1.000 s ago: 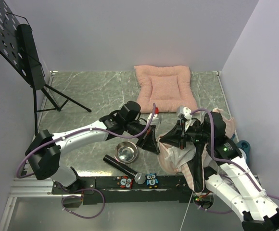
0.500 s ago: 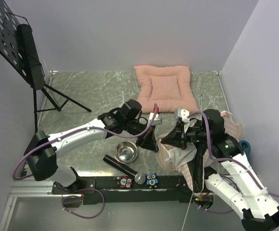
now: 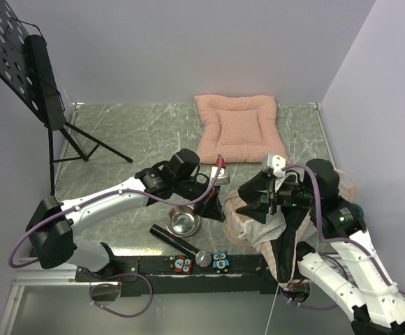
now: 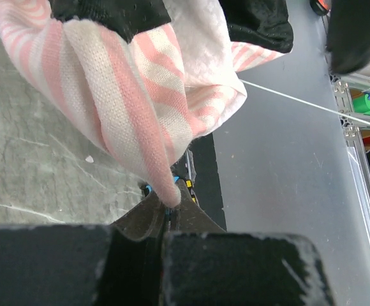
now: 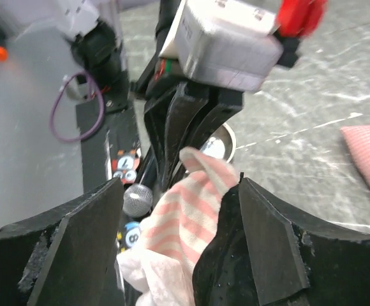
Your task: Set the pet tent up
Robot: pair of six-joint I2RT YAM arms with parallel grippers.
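The pet tent (image 3: 258,222) lies crumpled at the near right, its pink-striped cloth and black floor bunched together. My left gripper (image 3: 214,201) is shut on a pointed corner of its striped fabric (image 4: 134,95), pinched at the fingertips (image 4: 167,205). A thin white pole (image 4: 300,99) runs off past the near edge. My right gripper (image 3: 256,199) faces it from the right with its jaws wide open. In the right wrist view the striped corner (image 5: 188,213) lies loose between my right gripper's (image 5: 178,245) fingers (image 5: 86,239), touching neither pad firmly.
A pink quilted cushion (image 3: 239,129) lies at the back. A steel bowl (image 3: 183,222), a black microphone (image 3: 178,241) and two owl tokens (image 3: 220,262) sit near the front edge. A music stand (image 3: 42,91) stands at far left. Walls close both sides.
My right gripper has opened and let go of the tent fabric, drawing back a little to the right. My left gripper, still shut on the corner, has shifted slightly left and nearer.
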